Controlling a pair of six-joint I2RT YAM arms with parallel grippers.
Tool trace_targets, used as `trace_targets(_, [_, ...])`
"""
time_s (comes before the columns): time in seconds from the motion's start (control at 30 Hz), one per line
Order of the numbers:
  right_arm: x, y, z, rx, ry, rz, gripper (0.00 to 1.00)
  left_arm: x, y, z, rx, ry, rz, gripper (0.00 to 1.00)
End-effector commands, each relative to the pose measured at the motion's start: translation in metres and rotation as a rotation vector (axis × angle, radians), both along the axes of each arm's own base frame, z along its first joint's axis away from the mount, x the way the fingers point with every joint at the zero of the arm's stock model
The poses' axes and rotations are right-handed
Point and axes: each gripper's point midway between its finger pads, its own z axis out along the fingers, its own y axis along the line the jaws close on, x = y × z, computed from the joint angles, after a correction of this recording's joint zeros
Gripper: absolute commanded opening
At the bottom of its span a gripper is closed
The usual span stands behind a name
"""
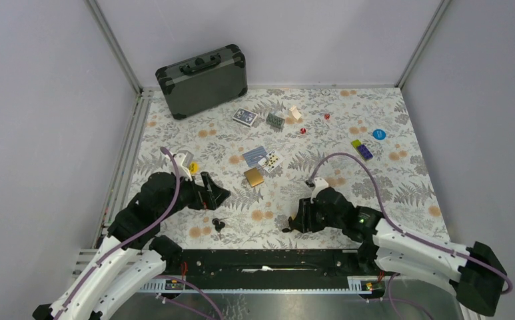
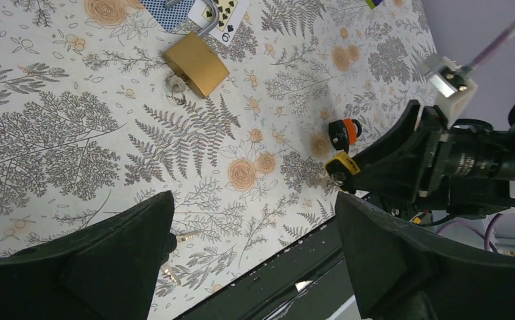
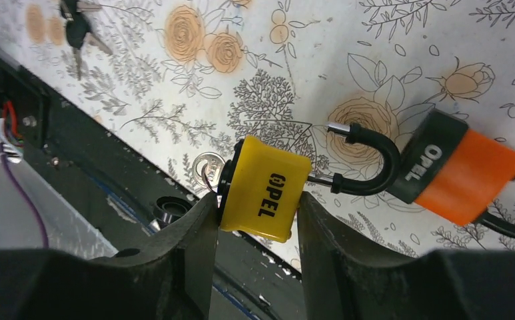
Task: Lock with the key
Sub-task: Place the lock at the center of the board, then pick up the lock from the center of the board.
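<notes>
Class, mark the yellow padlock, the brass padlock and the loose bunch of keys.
yellow padlock (image 3: 264, 190): right wrist view, middle of its body.
brass padlock (image 2: 198, 65): left wrist view, centre of its body.
bunch of keys (image 3: 74, 31): right wrist view, a dark key head.

Right wrist view: yellow padlock (image 3: 264, 193) carries "OPEL" in black capitals along its body, the first letter drawn as a round emblem; orange padlock (image 3: 468, 177) carries "OPEL" in white capitals on its black end, opposite its shackle.
Left wrist view: playing card (image 2: 231, 20) shows a corner numeral, 9 or 6, cannot tell which, with a black spade mark beside it.
Top view: any print on the small items is too small to read.
</notes>
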Motion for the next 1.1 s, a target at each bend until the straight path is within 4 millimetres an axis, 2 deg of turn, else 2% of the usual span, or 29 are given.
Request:
trace_targets(0.0, [0.033, 0.026, 0.023, 0.035, -0.07, -0.085, 0.0, 0.0, -0.007, 0.013, -0.062, -0.019, -0.009, 0.99])
trace_targets(0.13, [0.039, 0.035, 0.006, -0.019, 0.003, -0.142, 0.08, -0.001, -0.004, 0.013, -0.061, -0.018, 0.003, 0.99])
trace_targets(0.23, [0.035, 0.047, -0.002, -0.035, 0.03, -0.128, 0.29, -0.001, -0.002, 0.011, -0.047, -0.016, 0.005, 0.99])
trace_targets(0.3, [0.03, 0.054, -0.003, -0.041, 0.039, -0.107, 0.38, -0.001, -0.002, 0.008, -0.037, -0.012, 0.002, 0.99])
trace_targets(0.43, [0.028, 0.058, 0.005, -0.022, 0.025, -0.089, 0.58, 0.0, -0.002, 0.006, -0.027, -0.007, 0.001, 0.99])
trace_targets(0.67, [0.035, 0.041, 0.026, -0.057, -0.058, -0.106, 0.83, 0.0, -0.006, 0.004, -0.036, -0.003, -0.015, 0.99])
trace_targets(0.77, [0.035, 0.036, 0.025, -0.102, -0.063, -0.096, 0.84, 0.0, -0.01, 0.002, -0.04, 0.012, -0.025, 0.99])
trace_targets(0.9, [0.04, 0.022, 0.018, -0.171, -0.098, -0.109, 0.71, 0.001, -0.022, 0.001, -0.058, 0.029, -0.053, 0.99])
trace_targets(1.07, [0.05, 0.0, 0.011, -0.254, -0.088, -0.161, 0.73, -0.01, -0.056, -0.006, 0.004, -0.025, -0.133, 0.99])
